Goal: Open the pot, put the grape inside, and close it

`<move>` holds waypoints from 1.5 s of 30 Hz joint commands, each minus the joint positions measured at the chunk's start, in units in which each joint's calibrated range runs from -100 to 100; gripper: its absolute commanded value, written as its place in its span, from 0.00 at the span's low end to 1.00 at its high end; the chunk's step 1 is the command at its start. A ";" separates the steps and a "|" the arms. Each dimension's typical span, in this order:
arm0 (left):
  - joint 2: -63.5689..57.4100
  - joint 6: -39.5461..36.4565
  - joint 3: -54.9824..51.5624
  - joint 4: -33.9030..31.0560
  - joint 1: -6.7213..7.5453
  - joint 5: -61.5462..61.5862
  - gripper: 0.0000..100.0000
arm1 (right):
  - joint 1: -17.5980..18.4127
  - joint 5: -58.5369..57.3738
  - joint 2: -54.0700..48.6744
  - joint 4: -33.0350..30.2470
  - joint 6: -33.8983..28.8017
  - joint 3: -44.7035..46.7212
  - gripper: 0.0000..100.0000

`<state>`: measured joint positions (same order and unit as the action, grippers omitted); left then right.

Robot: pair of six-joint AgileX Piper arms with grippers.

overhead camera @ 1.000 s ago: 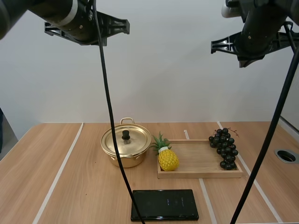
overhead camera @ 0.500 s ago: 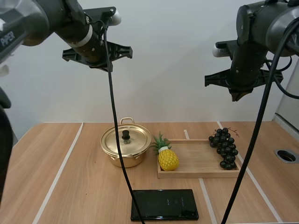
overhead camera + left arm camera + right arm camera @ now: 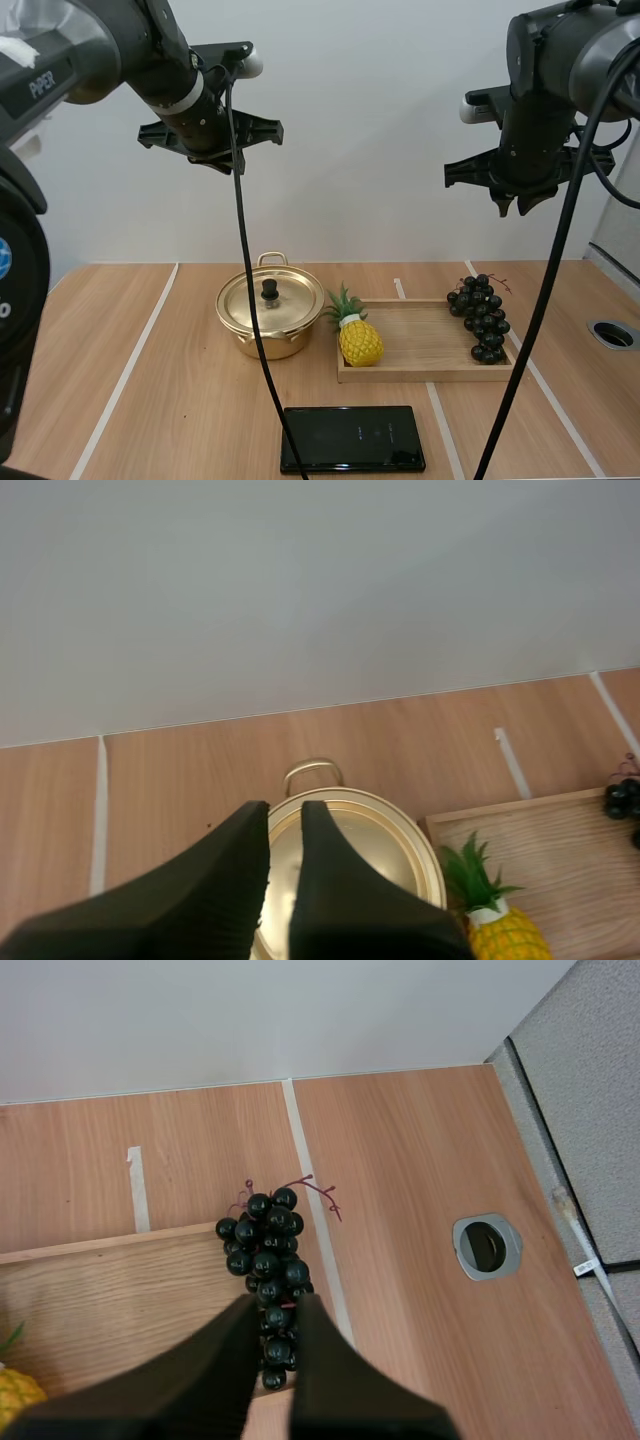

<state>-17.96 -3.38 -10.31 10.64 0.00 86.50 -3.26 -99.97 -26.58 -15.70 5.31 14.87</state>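
I have open air over the pot [image 3: 270, 300]; the pineapple [image 3: 359, 340] stands close at its three o'clock.

On the wood-grain bench [image 3: 190, 420], crossed by pale stripes [image 3: 128, 372]: a lidded gold pot [image 3: 270, 312], a wooden tray [image 3: 425, 345] just beside. Nearer the front edge, a flat black device [image 3: 352, 438].

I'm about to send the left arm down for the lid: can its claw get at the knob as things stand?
Probably yes. The left claw hangs shut above the pot, whose lid knob stands bare; the pineapple sits beside it, off the lid. It would need to open first.
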 commanded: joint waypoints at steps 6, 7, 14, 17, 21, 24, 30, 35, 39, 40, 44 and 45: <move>0.12 -0.27 0.01 -14.97 -0.02 -1.44 1.00 | -0.22 -0.03 -0.48 -4.08 0.30 0.25 1.00; 0.12 -0.27 0.01 -16.16 -0.02 -1.44 1.00 | -0.22 -0.03 -0.48 -4.08 0.30 0.25 1.00; 0.26 -0.27 0.01 -15.62 -0.02 -1.68 1.00 | -0.22 -0.03 -0.48 -3.85 0.30 0.25 1.00; 0.26 1.96 0.01 -12.09 -0.02 -1.02 1.00 | -0.22 -0.03 -0.48 -3.85 0.30 0.25 1.00; 0.38 5.55 0.01 -4.31 -0.02 3.49 1.00 | -0.22 -0.03 -0.48 -3.85 0.30 0.25 1.00; 0.38 5.80 0.01 -0.62 -0.02 4.54 1.00 | -0.22 -0.03 -0.48 -3.85 0.30 0.25 1.00; 1.69 5.07 -0.15 0.25 -0.02 6.95 1.00 | -0.22 -0.03 -0.48 -3.85 0.30 0.25 1.00; 4.23 9.29 -3.68 0.76 -0.02 7.43 1.00 | -0.22 -0.03 -0.48 -3.85 0.30 0.25 1.00; 6.05 14.27 -8.53 4.68 -0.02 5.04 1.00 | -0.22 -0.03 -0.48 -3.85 0.48 0.25 1.00; 6.61 15.53 -9.60 6.04 -0.02 4.42 1.00 | -0.22 -0.03 -0.48 -3.85 0.48 0.25 1.00; 8.36 19.55 -13.42 10.05 -0.02 1.78 1.00 | -0.22 -0.03 -0.48 -3.85 1.46 0.25 1.00; 8.81 19.55 -14.05 10.32 -0.02 0.63 1.00 | -0.22 -0.03 -0.48 -3.85 1.83 0.25 1.00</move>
<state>-10.00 14.45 -22.74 18.30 0.00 90.76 -3.26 -99.97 -26.58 -18.81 6.00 14.87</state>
